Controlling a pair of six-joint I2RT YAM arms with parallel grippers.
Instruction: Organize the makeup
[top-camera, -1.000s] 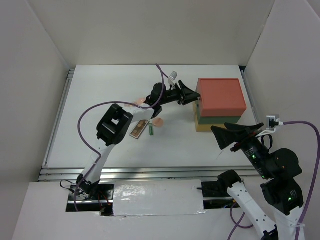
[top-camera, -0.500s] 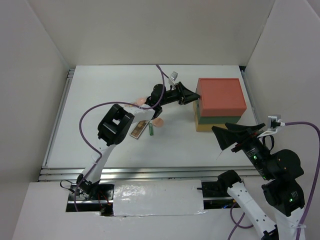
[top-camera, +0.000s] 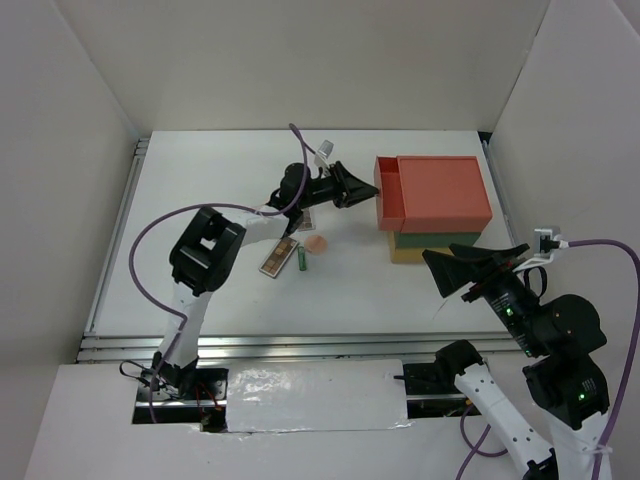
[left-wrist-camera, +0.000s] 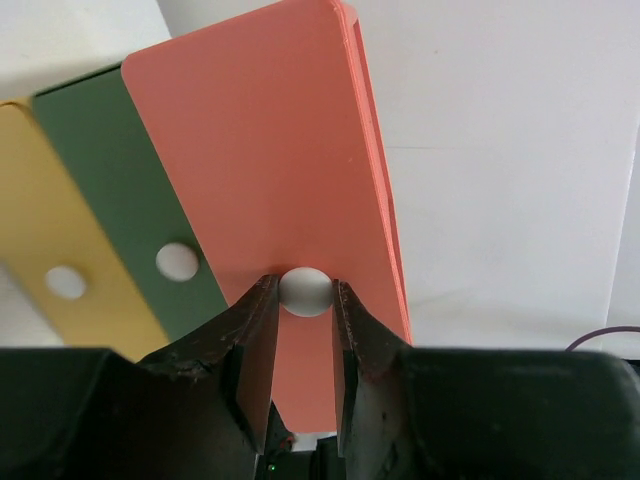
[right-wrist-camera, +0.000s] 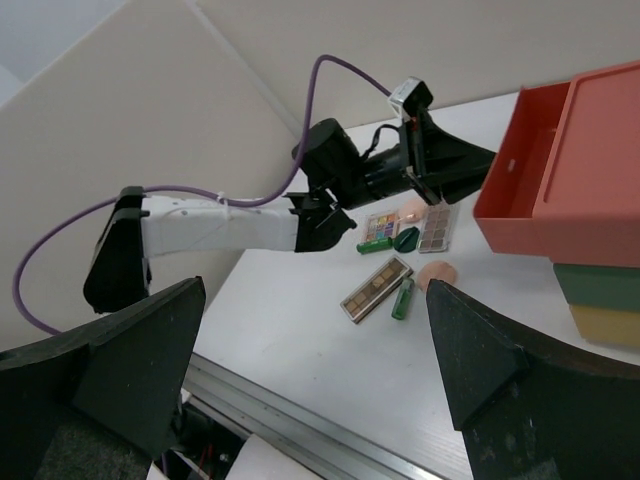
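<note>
My left gripper (left-wrist-camera: 305, 292) is shut on the white knob (left-wrist-camera: 305, 290) of the red drawer (left-wrist-camera: 270, 160), which stands pulled partly out of the box (top-camera: 440, 190); the gripper also shows in the top view (top-camera: 368, 191). The makeup lies on the table left of the box: a brown palette (right-wrist-camera: 375, 288), a green tube (right-wrist-camera: 403, 298), a peach compact (right-wrist-camera: 437, 272), a multicolour palette (right-wrist-camera: 383, 224), a dark green compact (right-wrist-camera: 406, 238), another palette (right-wrist-camera: 438, 228). My right gripper (top-camera: 470, 268) is open and empty, held above the table's near right.
The green drawer (left-wrist-camera: 120, 170) and yellow drawer (left-wrist-camera: 50, 260) below the red one are closed. White walls enclose the table on three sides. A metal rail (top-camera: 250, 345) runs along the near edge.
My left gripper has moved left with the knob in it, and the red drawer has slid out of the box. The right arm has not moved.
</note>
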